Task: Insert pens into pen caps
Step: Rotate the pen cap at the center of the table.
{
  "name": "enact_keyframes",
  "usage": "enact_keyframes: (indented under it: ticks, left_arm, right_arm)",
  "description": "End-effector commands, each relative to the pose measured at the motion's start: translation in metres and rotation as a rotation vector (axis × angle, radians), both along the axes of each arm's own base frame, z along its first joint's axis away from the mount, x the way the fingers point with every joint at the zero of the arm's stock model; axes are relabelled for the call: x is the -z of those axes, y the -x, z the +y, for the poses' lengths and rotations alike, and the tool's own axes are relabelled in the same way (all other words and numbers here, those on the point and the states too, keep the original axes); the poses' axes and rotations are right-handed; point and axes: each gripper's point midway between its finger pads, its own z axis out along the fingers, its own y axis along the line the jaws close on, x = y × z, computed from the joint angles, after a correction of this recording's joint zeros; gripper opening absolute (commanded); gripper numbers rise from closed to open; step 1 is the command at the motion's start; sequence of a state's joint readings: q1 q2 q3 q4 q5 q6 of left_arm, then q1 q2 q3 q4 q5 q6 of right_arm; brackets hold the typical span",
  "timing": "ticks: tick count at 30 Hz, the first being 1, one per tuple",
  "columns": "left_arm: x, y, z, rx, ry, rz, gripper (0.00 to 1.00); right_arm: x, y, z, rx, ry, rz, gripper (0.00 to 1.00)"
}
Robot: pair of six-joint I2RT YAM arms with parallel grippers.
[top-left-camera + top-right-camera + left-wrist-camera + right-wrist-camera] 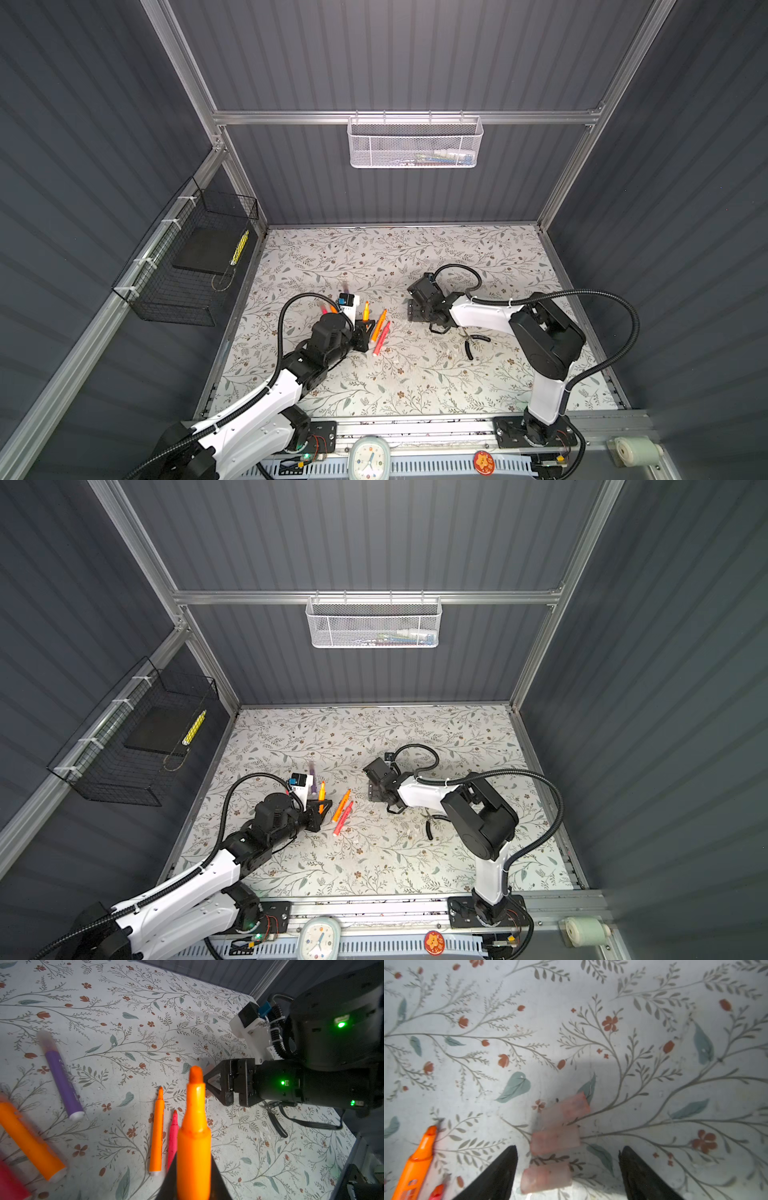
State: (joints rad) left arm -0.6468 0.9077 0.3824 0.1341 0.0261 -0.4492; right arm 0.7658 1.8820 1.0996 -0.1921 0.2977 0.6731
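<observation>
My left gripper [194,1167] is shut on an orange pen [194,1126] that points its bare tip away from the wrist; in a top view the gripper [367,326] holds the pen [366,311] at mid-table. My right gripper [568,1148] stands open just above three pale pink pen caps [566,1108] [555,1142] [547,1180] lying side by side on the mat; the nearest cap is between the fingers, untouched. An orange pen [379,323] and a pink-red pen [383,337] lie between the grippers. A purple pen [62,1082] with a cap on its tip lies further off.
Black-handled pliers [471,343] lie by the right arm. More pens, one orange [31,1140] and one red [10,1184], lie blurred near the left wrist. A white mesh basket [415,143] hangs on the back wall and a black wire basket [187,266] on the left wall.
</observation>
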Motion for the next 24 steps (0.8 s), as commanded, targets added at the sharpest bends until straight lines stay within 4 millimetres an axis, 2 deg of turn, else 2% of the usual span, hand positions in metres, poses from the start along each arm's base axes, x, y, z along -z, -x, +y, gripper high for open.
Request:
enact_keyframes:
  ticks: [1,9,14,20,24]
  left_arm:
    - [-0.004,0.001,0.000,0.003,-0.002,-0.007,0.00]
    - [-0.004,0.001,-0.001,0.005,0.004,-0.004,0.00]
    - [-0.005,0.001,-0.002,0.008,0.008,-0.006,0.00]
    - [-0.005,0.001,-0.003,0.013,0.012,-0.006,0.00]
    - [-0.006,0.001,-0.003,0.014,0.013,-0.006,0.00]
  right_arm:
    - [0.002,0.004,-0.016,0.036,0.094,0.002,0.76]
    - [-0.002,0.018,-0.017,0.020,0.102,-0.007,0.73]
    - [-0.003,0.024,-0.026,0.033,0.111,-0.010,0.65]
    - [0.003,0.025,-0.028,0.036,0.116,0.003,0.58]
    - [0.006,0.022,-0.024,0.024,0.094,0.013,0.57]
